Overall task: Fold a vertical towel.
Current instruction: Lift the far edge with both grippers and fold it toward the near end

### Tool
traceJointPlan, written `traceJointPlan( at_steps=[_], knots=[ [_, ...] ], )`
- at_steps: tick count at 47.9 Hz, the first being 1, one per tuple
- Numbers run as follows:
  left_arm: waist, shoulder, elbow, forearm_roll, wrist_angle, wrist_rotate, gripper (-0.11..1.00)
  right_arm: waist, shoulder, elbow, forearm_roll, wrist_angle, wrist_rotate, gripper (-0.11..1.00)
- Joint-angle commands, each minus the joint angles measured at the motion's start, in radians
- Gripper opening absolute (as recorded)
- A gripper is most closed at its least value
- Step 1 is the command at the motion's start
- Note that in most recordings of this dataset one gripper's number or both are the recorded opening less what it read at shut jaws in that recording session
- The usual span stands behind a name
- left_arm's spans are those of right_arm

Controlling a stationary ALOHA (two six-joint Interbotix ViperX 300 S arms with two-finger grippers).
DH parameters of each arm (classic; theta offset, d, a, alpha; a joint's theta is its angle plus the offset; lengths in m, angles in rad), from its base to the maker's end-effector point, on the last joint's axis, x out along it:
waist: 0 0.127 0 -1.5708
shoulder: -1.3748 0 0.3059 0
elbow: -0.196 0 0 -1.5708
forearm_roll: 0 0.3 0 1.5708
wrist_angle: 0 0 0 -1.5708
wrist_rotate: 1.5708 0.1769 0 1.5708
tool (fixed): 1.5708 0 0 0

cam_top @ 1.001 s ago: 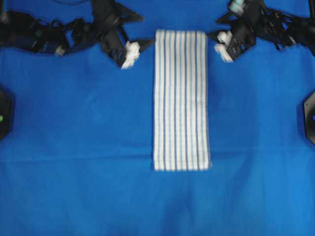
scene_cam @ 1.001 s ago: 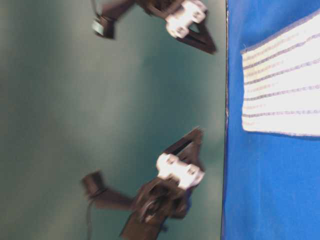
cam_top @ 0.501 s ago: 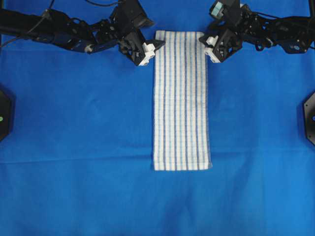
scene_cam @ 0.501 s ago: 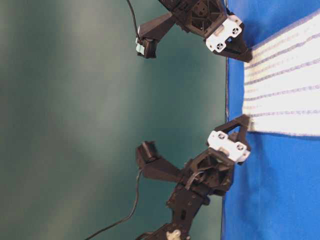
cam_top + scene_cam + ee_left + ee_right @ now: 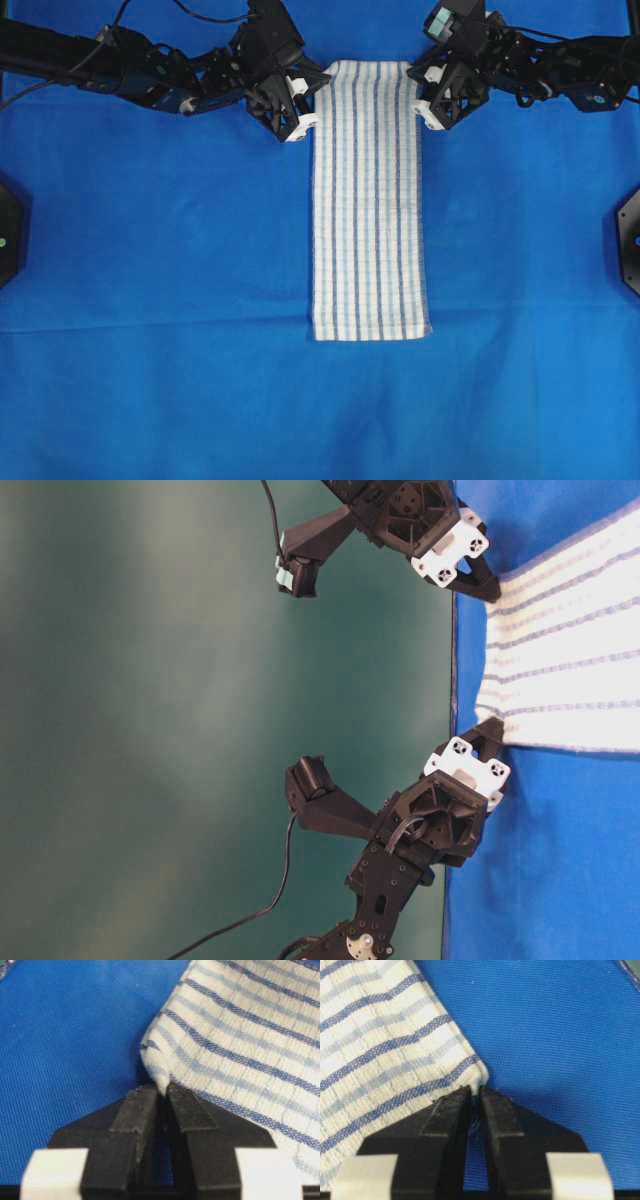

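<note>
From overhead, the long white woven towel with blue lengthwise stripes (image 5: 368,200) lies flat and lengthwise on the plain bright-blue sheet (image 5: 160,300), both black arms at its far end, one on each corner. That view hides the fingertips; the wrist cameras show them. The left gripper (image 5: 161,1094) has its dark pads pressed together on the towel's (image 5: 240,1035) corner, a small peak of cloth pinched between them. The right gripper (image 5: 475,1093) stands nearly closed, a thin slit at the tips, the towel's (image 5: 385,1050) corner caught right there. At table level, the towel's (image 5: 560,660) end edge bows slightly between the two grips.
</note>
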Motion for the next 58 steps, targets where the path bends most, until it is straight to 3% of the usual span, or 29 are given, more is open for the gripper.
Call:
traceJointPlan(
  at_steps=[1,35,46,58],
  knots=[
    [-0.008,-0.012,-0.012,-0.002,0.0,0.003,0.03,0.002,-0.006,-0.006,0.003,-0.005,0.003,0.1],
    [0.051,-0.074,-0.057,-0.002,0.044,0.005,0.03,-0.043,-0.081,-0.023,-0.002,0.0,-0.009,0.1],
    [0.043,-0.08,-0.054,-0.002,0.051,0.005,0.03,-0.043,-0.095,-0.029,-0.002,0.005,-0.011,0.1],
    [0.025,-0.173,-0.026,-0.002,0.058,0.015,0.03,-0.043,-0.193,-0.021,-0.006,0.051,-0.012,0.1]
  ],
)
